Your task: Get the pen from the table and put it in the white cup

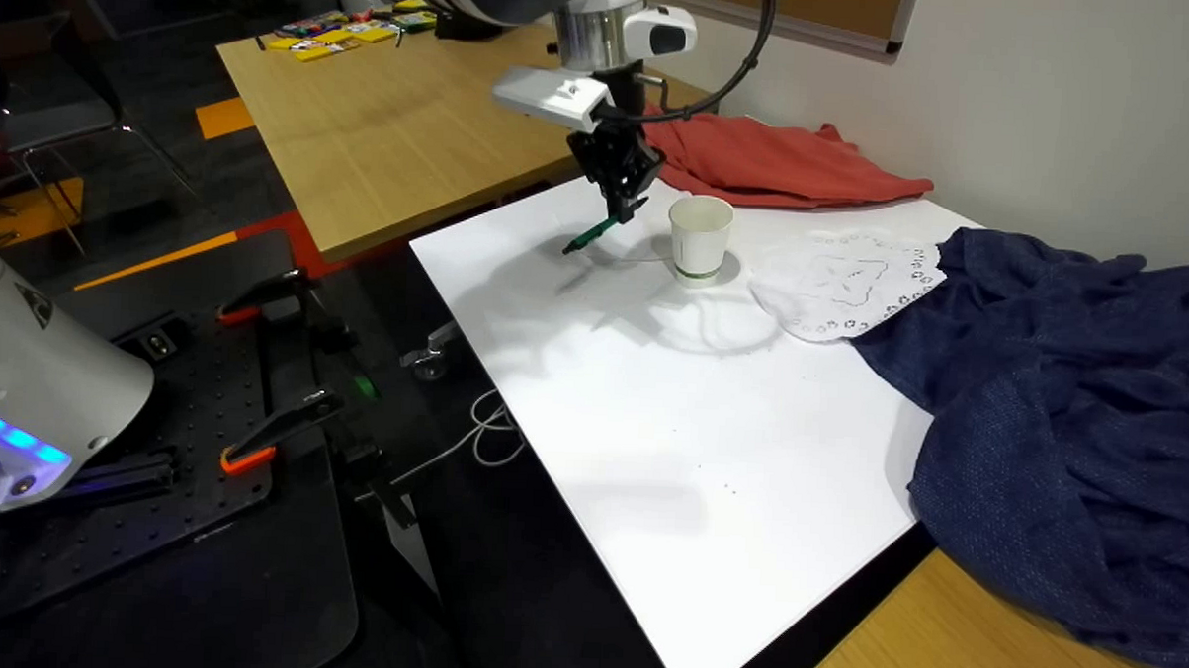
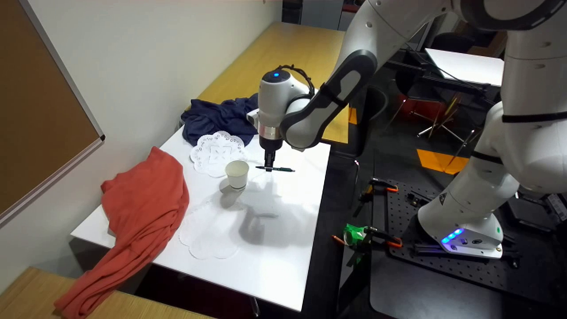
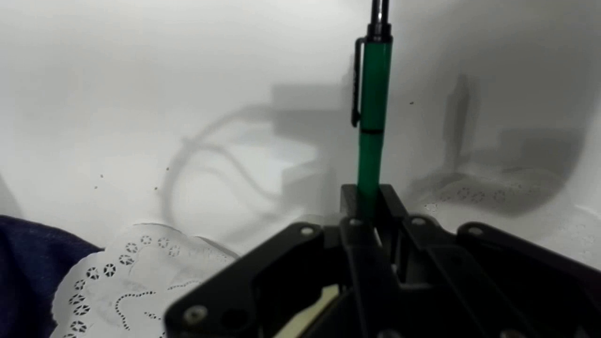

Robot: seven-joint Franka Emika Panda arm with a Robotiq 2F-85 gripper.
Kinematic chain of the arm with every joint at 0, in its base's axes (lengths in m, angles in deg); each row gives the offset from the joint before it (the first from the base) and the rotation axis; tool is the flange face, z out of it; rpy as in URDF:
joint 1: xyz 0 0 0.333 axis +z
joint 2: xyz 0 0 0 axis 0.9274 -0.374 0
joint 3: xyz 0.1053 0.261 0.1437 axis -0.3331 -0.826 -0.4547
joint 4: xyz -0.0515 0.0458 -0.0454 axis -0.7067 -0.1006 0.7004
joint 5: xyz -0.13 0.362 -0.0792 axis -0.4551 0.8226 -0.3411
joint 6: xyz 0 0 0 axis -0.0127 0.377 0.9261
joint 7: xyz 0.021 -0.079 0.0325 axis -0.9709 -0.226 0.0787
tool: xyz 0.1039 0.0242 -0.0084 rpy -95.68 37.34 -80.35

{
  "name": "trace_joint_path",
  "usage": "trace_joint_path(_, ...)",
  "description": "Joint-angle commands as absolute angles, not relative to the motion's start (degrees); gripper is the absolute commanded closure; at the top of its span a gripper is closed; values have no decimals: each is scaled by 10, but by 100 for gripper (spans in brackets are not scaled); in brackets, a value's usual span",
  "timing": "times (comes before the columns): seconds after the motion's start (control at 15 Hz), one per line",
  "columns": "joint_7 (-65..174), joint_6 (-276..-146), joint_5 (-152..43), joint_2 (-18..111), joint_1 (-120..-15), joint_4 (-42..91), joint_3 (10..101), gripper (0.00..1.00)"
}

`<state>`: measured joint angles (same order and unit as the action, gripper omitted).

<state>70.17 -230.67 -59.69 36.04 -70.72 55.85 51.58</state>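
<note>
The green pen (image 1: 588,238) is held between the fingertips of my gripper (image 1: 626,213), above the white table (image 1: 750,419). It lies roughly level in an exterior view (image 2: 283,169), with my gripper (image 2: 269,168) shut on it. In the wrist view the pen (image 3: 374,89) sticks out away from my fingers (image 3: 368,199), clip and black end showing. The white cup (image 1: 699,244) stands upright on the table, beside my gripper and apart from the pen; it also shows in an exterior view (image 2: 237,175). In the wrist view a pale strip behind the fingers may be the cup.
A white patterned doily (image 1: 833,293) lies near the cup; another doily (image 2: 210,235) lies flat on the table. A red cloth (image 1: 778,162) lies along the wall side. A navy cloth (image 1: 1076,420) covers one table end. Tan wooden tables (image 1: 414,130) adjoin.
</note>
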Motion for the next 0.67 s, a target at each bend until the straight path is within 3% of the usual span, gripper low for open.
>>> trace_joint_path(0.0, 678, -2262, -578, 449, -700, 603, 512, 97)
trace_joint_path(0.6, 606, -2223, -552, 501, -669, 584, 506, 97)
